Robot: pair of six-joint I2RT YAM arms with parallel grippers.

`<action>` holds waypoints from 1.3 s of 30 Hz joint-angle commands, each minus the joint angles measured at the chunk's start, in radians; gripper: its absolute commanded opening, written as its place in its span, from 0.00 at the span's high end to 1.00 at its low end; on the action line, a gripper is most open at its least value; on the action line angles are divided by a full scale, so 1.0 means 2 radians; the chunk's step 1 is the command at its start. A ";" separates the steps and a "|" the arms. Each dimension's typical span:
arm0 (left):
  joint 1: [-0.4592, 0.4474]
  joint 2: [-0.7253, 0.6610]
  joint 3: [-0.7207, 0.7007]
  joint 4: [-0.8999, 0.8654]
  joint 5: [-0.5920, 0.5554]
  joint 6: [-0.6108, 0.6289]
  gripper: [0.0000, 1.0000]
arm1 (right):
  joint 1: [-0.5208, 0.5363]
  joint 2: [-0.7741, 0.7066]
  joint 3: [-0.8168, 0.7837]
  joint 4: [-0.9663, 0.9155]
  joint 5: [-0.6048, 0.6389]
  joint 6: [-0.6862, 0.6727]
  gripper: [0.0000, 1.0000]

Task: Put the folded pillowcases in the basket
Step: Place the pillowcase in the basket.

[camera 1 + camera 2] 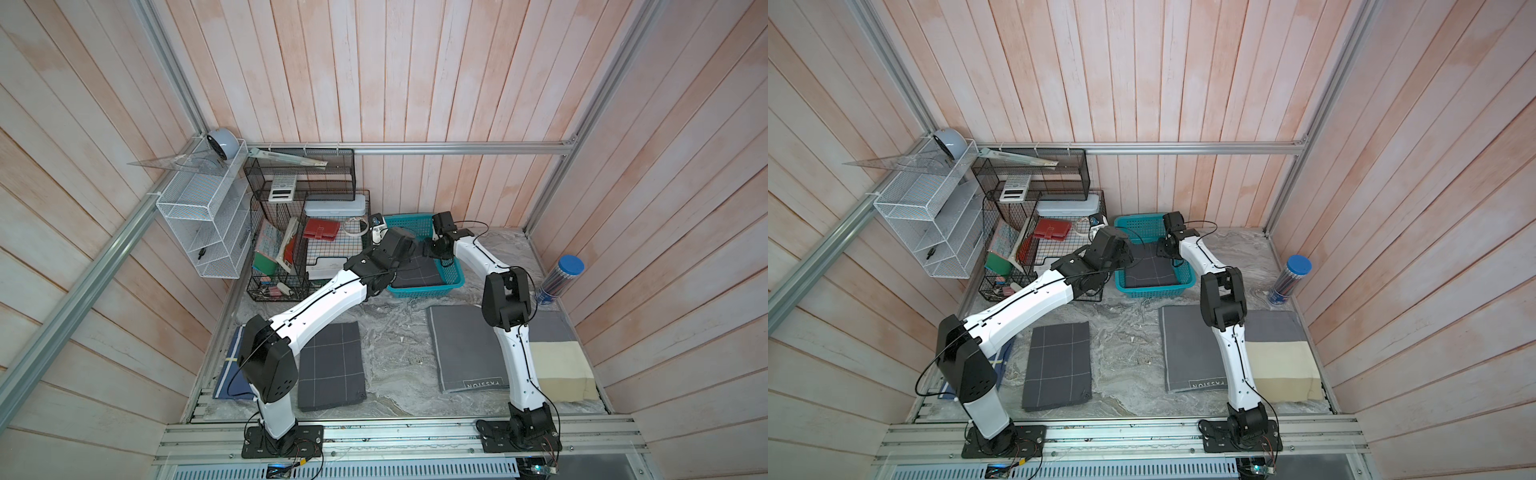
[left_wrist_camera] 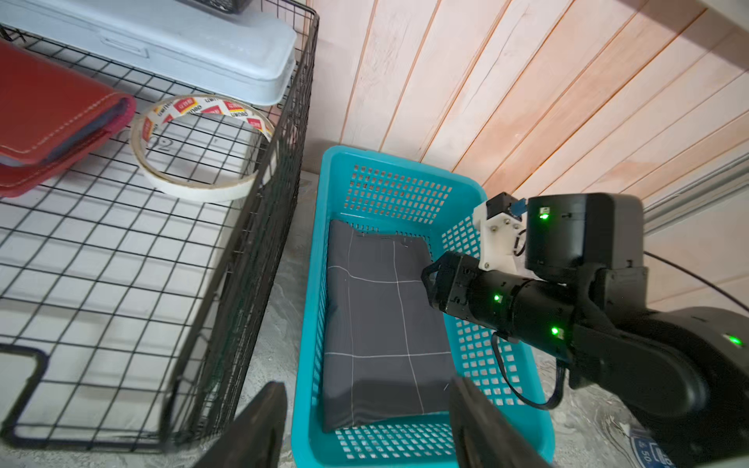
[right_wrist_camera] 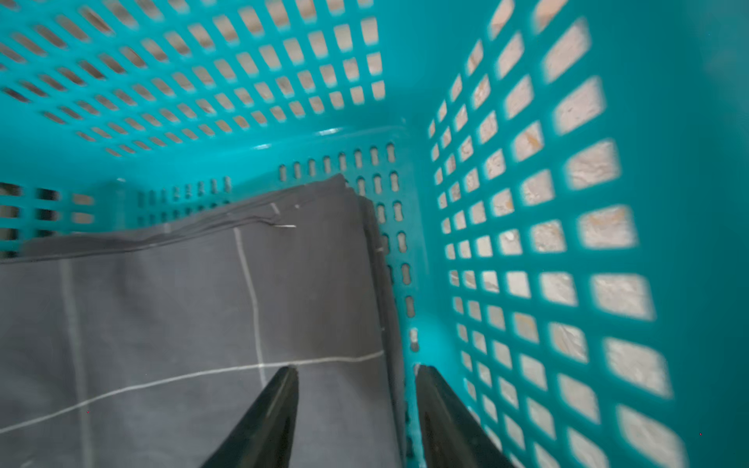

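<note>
The turquoise basket (image 1: 428, 291) (image 1: 1156, 291) stands at the back of the table. The folded pillowcase (image 1: 419, 272) (image 1: 1150, 272), dark grey with thin white grid lines, lies flat on its bottom. In the left wrist view my left gripper (image 2: 367, 387) hangs open above the near end of the basket (image 2: 314, 283), clear of the pillowcase (image 2: 381, 316). My right gripper (image 3: 356, 368) is down inside the basket (image 3: 409, 81), open. One finger rests over the pillowcase (image 3: 162, 304) and the other sits between the cloth's edge and the lattice wall.
A black wire organiser (image 1: 291, 249) with a tape roll (image 2: 202, 150) and a red wallet (image 2: 52, 113) stands just left of the basket. A white wire rack (image 1: 203, 224) hangs to the left of it. More folded cloths (image 1: 330, 365) (image 1: 465, 349) (image 1: 557, 365) lie in front. A blue-lidded tube (image 1: 559, 280) stands at the right.
</note>
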 commanded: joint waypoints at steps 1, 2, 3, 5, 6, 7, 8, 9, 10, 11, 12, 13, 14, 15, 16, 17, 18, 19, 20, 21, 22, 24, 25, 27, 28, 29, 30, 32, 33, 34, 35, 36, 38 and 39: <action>0.001 -0.028 -0.045 0.032 -0.016 -0.004 0.30 | 0.004 0.025 0.030 -0.039 0.022 -0.016 0.47; 0.000 -0.035 -0.056 0.035 -0.017 -0.006 0.29 | 0.006 0.031 0.035 -0.042 0.023 -0.017 0.47; 0.002 -0.039 -0.065 0.037 -0.018 -0.006 0.29 | 0.008 0.036 0.039 -0.043 0.024 -0.016 0.47; 0.001 -0.046 -0.079 0.040 -0.020 -0.007 0.29 | 0.009 0.044 0.047 -0.047 0.024 -0.015 0.50; 0.002 -0.050 -0.085 0.043 -0.020 -0.008 0.29 | 0.011 0.047 0.051 -0.051 0.024 -0.015 0.53; 0.003 -0.053 -0.092 0.044 -0.019 -0.009 0.28 | 0.012 0.049 0.055 -0.054 0.026 -0.015 0.56; 0.004 -0.055 -0.098 0.045 -0.019 -0.012 0.28 | 0.012 0.049 0.056 -0.056 0.029 -0.014 0.62; 0.005 -0.059 -0.104 0.045 -0.019 -0.013 0.28 | 0.012 0.048 0.056 -0.057 0.033 -0.014 0.67; 0.006 -0.060 -0.108 0.046 -0.018 -0.014 0.28 | 0.013 0.045 0.056 -0.058 0.039 -0.014 0.72; 0.007 -0.064 -0.114 0.046 -0.017 -0.016 0.28 | 0.013 0.041 0.054 -0.059 0.044 -0.014 0.76; 0.007 -0.066 -0.119 0.046 -0.017 -0.017 0.28 | 0.013 0.037 0.053 -0.059 0.048 -0.014 0.80; 0.008 -0.067 -0.122 0.047 -0.017 -0.019 0.28 | 0.013 0.032 0.051 -0.059 0.051 -0.012 0.83; 0.010 -0.070 -0.127 0.048 -0.016 -0.020 0.28 | 0.013 0.027 0.048 -0.059 0.054 -0.009 0.85; 0.010 -0.072 -0.131 0.049 -0.016 -0.021 0.28 | 0.013 0.022 0.046 -0.059 0.057 -0.007 0.86; 0.011 -0.073 -0.134 0.051 -0.016 -0.022 0.28 | 0.013 0.017 0.044 -0.057 0.060 -0.006 0.87; 0.012 -0.074 -0.136 0.050 -0.015 -0.023 0.28 | 0.013 0.014 0.041 -0.056 0.063 -0.005 0.87; 0.013 -0.075 -0.137 0.050 -0.015 -0.023 0.28 | 0.013 0.011 0.039 -0.055 0.066 -0.004 0.88; 0.013 -0.076 -0.139 0.050 -0.015 -0.024 0.28 | 0.013 0.010 0.040 -0.055 0.069 -0.003 0.89; 0.013 -0.077 -0.141 0.050 -0.015 -0.024 0.28 | 0.013 0.010 0.040 -0.056 0.071 -0.003 0.89; 0.014 -0.077 -0.141 0.050 -0.015 -0.024 0.28 | 0.013 0.009 0.039 -0.057 0.073 -0.003 0.89; 0.015 -0.079 -0.143 0.050 -0.015 -0.024 0.28 | 0.013 0.010 0.040 -0.058 0.075 -0.004 0.89; 0.014 -0.079 -0.144 0.050 -0.015 -0.025 0.27 | 0.013 0.009 0.040 -0.059 0.079 -0.004 0.89; 0.014 -0.079 -0.145 0.050 -0.015 -0.025 0.27 | 0.014 0.009 0.039 -0.062 0.084 -0.003 0.89; 0.015 -0.079 -0.146 0.049 -0.015 -0.026 0.27 | 0.014 0.009 0.039 -0.063 0.084 -0.003 0.89; 0.014 -0.078 -0.146 0.049 -0.013 -0.026 0.27 | 0.014 0.009 0.039 -0.063 0.081 -0.004 0.88; 0.015 -0.077 -0.146 0.048 -0.013 -0.027 0.27 | 0.014 0.008 0.040 -0.065 0.080 -0.002 0.86; 0.014 -0.077 -0.145 0.046 -0.012 -0.027 0.27 | 0.015 0.006 0.040 -0.067 0.079 -0.002 0.82; 0.014 -0.079 -0.144 0.043 -0.010 -0.027 0.27 | 0.016 -0.005 0.041 -0.077 0.085 -0.001 0.67; 0.014 -0.081 -0.144 0.042 -0.009 -0.027 0.27 | 0.017 -0.014 0.042 -0.083 0.097 -0.001 0.59; 0.015 -0.084 -0.145 0.039 -0.007 -0.026 0.27 | 0.019 -0.027 0.043 -0.089 0.106 -0.007 0.51; 0.014 -0.088 -0.146 0.036 -0.007 -0.025 0.27 | 0.021 -0.042 0.042 -0.093 0.111 -0.015 0.47; 0.015 -0.091 -0.146 0.033 -0.006 -0.024 0.27 | 0.022 -0.056 0.042 -0.097 0.112 -0.024 0.43; 0.014 -0.105 -0.150 0.023 -0.003 -0.022 0.26 | 0.023 -0.093 0.040 -0.115 0.103 -0.030 0.41; 0.014 -0.113 -0.155 0.020 0.000 -0.020 0.26 | 0.023 -0.109 0.038 -0.125 0.096 -0.033 0.40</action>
